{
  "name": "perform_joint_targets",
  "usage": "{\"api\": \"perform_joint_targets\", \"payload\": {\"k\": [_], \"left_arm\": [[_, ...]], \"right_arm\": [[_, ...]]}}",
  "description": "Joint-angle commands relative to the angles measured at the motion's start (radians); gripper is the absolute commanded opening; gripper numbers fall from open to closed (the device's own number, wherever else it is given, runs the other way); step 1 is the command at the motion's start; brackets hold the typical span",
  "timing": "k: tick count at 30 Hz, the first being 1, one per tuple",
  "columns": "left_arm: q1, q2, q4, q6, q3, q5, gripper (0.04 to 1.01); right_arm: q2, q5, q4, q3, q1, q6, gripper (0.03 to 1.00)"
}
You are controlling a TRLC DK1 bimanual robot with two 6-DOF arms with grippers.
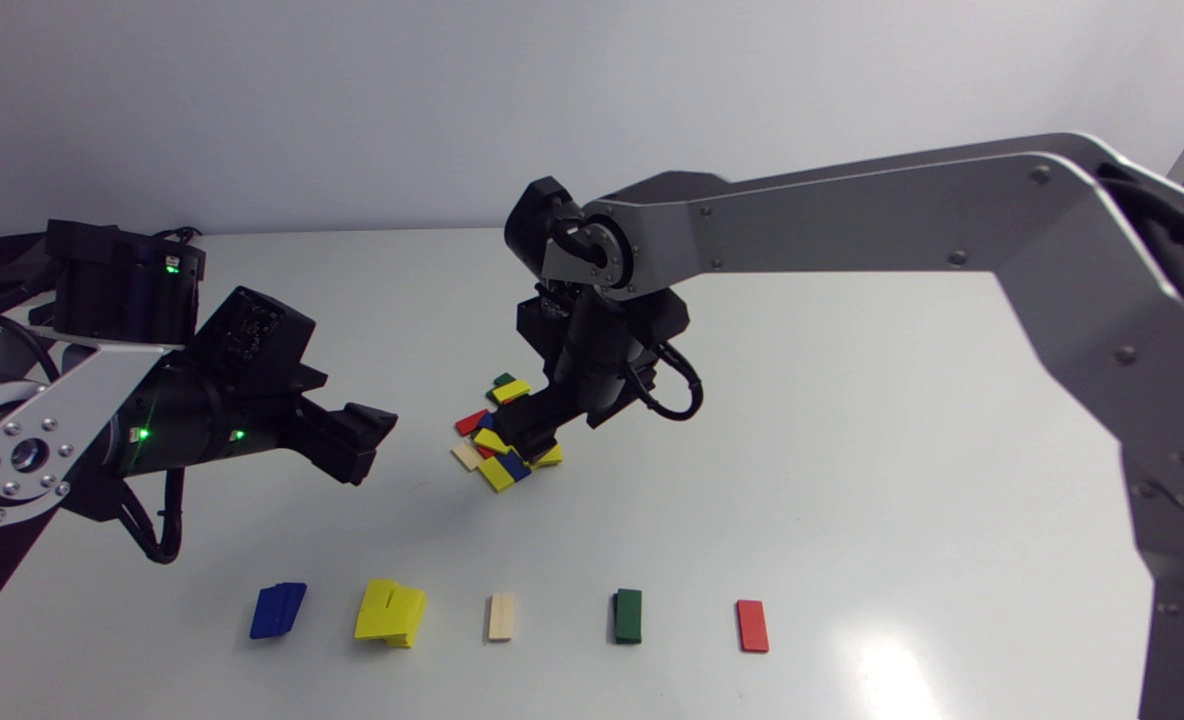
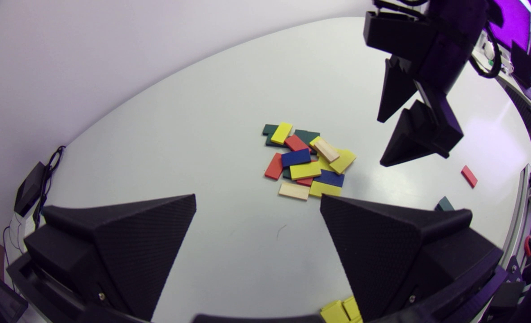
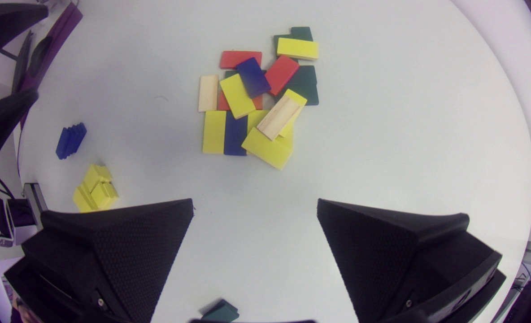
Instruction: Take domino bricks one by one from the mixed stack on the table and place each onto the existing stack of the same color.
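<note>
The mixed pile (image 1: 497, 440) of red, blue, yellow, green and wooden domino bricks lies mid-table, also seen as the pile (image 2: 308, 163) and the pile (image 3: 258, 98). My right gripper (image 1: 530, 432) hangs open just above the pile's right side, empty; its own view shows the right gripper (image 3: 254, 202) with bare table between its fingers and the pile ahead. My left gripper (image 1: 357, 445) hovers open and empty left of the pile. From the left gripper (image 2: 257, 199) the pile lies ahead, with the right gripper (image 2: 380, 142) above its far side.
Along the front edge stand five sorted stacks: blue (image 1: 278, 610), yellow (image 1: 390, 612), wooden (image 1: 501, 616), green (image 1: 628, 615) and a single red brick (image 1: 752, 626). The yellow stack is uneven. The right arm's long link spans the table's right half.
</note>
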Motion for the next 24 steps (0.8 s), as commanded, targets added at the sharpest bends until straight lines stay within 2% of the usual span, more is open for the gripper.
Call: {"api": "perform_joint_targets", "payload": {"k": [1,4,6,14,24], "left_arm": [[0.001,-0.017,0.005,-0.029,-0.019,0.006,0.985],[0.001,-0.027,0.005,-0.031,-0.022,0.006,0.985],[0.002,-0.035,0.005,-0.031,-0.024,0.006,0.985],[0.001,-0.052,0.002,-0.035,-0.027,0.006,0.985],[-0.007,-0.044,0.004,-0.041,-0.025,0.006,0.985]], "right_arm": [[0.065,-0.003,-0.046,0.082,-0.003,0.06,0.967],[0.116,0.005,-0.072,0.152,-0.003,0.11,0.967],[0.14,0.027,-0.092,0.188,-0.002,0.132,0.967],[0.194,0.076,-0.101,0.234,-0.005,0.215,0.961],[0.26,0.091,-0.138,0.313,0.013,0.247,0.961]]}}
